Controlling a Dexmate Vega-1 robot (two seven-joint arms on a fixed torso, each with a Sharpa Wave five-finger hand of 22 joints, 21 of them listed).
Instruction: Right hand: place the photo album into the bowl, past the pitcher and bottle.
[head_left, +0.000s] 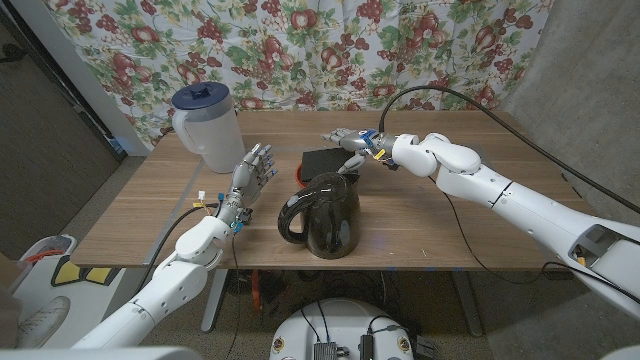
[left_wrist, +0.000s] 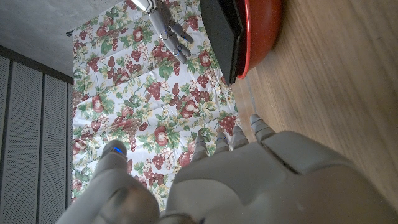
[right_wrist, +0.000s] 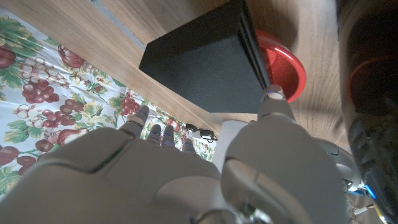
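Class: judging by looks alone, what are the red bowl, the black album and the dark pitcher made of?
Red speckled bowl: probably glazed ceramic or enamel, glossy. Black photo album: matte board or cloth-like cover, no shine. Dark translucent pitcher: likely smoked plastic or glass, showing highlights.

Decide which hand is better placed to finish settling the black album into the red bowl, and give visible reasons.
The right hand, probably: it hovers open right at the black album, which sits on the red bowl. The left hand stands apart, nearer the white pitcher.
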